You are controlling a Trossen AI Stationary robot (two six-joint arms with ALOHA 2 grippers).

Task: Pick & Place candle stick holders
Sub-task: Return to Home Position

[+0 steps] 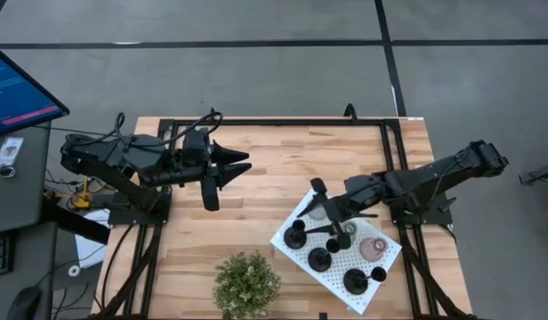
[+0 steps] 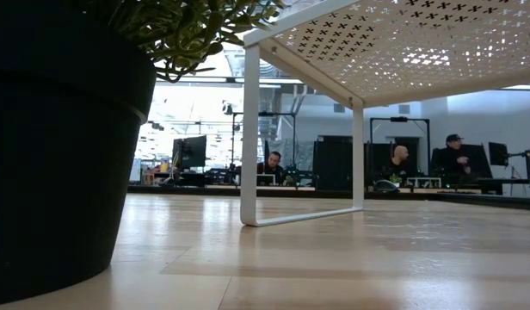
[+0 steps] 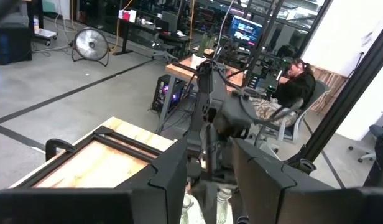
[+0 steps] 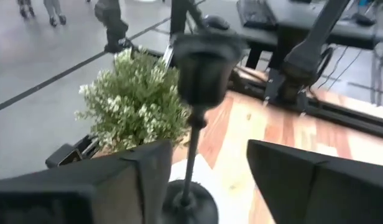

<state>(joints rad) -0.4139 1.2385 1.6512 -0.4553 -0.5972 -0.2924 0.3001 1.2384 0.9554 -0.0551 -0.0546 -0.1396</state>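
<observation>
The right gripper hangs over the white perforated shelf at the right of the wooden table. Its jaws are spread wide and grip nothing. In the right wrist view a black candle stick holder rises in the gap between the fingers, touching neither, with the potted plant behind it. From above, three black candle stick holders stand in a row along the shelf's edge nearest the plant. The pinkish holder and the greenish holder sit behind them on the same shelf. The left gripper is well apart, above bare table on the left, its jaws also open and empty.
</observation>
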